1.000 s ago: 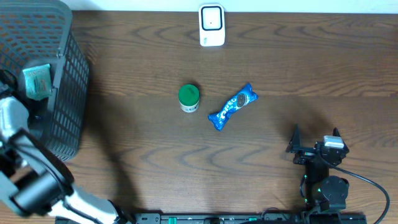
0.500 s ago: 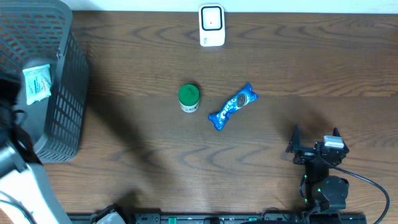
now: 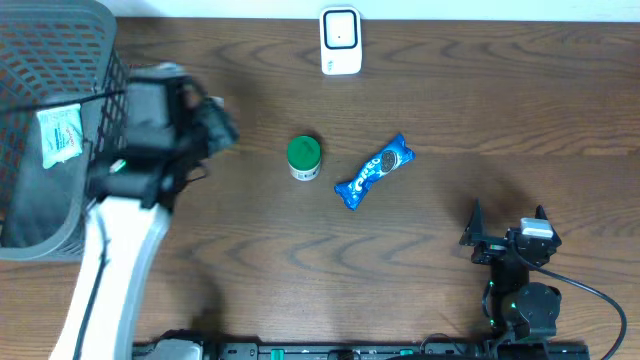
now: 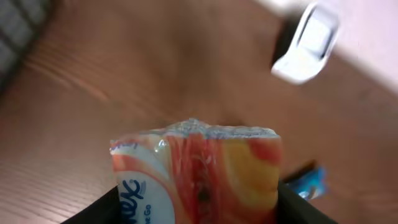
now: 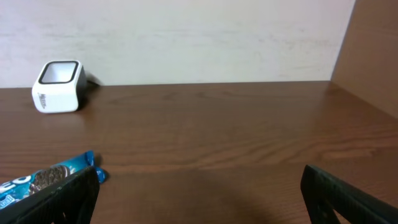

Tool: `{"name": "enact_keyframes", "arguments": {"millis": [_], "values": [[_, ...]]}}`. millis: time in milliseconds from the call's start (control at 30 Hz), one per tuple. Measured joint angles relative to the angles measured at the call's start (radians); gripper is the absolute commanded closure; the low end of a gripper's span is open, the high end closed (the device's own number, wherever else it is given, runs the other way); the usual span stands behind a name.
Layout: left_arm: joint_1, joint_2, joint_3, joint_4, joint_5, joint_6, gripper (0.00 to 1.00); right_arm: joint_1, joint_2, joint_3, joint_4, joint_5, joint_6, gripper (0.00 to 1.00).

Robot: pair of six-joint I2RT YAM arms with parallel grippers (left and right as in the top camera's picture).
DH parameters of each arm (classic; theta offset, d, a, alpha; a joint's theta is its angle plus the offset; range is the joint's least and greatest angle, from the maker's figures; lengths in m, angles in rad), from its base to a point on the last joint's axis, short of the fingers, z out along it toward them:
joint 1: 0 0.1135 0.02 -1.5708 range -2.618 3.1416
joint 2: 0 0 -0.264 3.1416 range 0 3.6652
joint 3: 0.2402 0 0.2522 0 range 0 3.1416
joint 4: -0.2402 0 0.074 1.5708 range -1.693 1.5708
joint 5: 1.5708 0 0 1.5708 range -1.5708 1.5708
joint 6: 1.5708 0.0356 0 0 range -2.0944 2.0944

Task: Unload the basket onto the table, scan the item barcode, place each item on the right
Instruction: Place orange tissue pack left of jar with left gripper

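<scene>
My left gripper [image 4: 199, 210] is shut on a soft tissue pack [image 4: 199, 171], orange-red and white with blue lettering, which fills the bottom of the left wrist view. Overhead, that gripper [image 3: 214, 126] is a blurred shape above the table just right of the basket, and the pack cannot be made out there. The white scanner [image 3: 340, 41] stands at the table's far edge; it also shows as the scanner [image 4: 308, 43] ahead of the pack and the scanner [image 5: 58, 86] at the left. My right gripper [image 3: 505, 230] rests open and holds nothing near the front right.
A dark mesh basket [image 3: 50, 40] at the far left holds a pale teal packet [image 3: 60, 134]. A green-lidded jar [image 3: 303, 157] and a blue Oreo pack [image 3: 374, 171] lie mid-table. The Oreo pack [image 5: 43, 179] sits well to the left of my right gripper.
My left arm has swung from the front left by the basket up and right over the table, carrying the tissue pack. The right arm has not moved.
</scene>
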Motion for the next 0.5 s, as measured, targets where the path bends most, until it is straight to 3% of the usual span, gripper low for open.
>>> {"name": "enact_keyframes", "arguments": {"millis": [300, 367, 400, 433, 500], "values": [[-0.116, 0.443, 0.0, 0.029, -0.034, -0.009, 0.42, 0.0, 0.0, 0.0, 0.0, 0.0, 0.0, 0.01], [-0.116, 0.534, 0.0, 0.056, -0.04, -0.01, 0.32, 0.0, 0.0, 0.0, 0.0, 0.0, 0.0, 0.01], [-0.116, 0.57, 0.0, 0.065, -0.042, -0.013, 0.25, 0.0, 0.0, 0.0, 0.0, 0.0, 0.0, 0.01], [-0.116, 0.601, 0.0, 0.078, -0.046, -0.016, 0.12, 0.0, 0.0, 0.0, 0.0, 0.0, 0.0, 0.01], [-0.116, 0.639, 0.0, 0.099, -0.048, -0.015, 0.0, 0.0, 0.0, 0.0, 0.0, 0.0, 0.0, 0.01]]}}
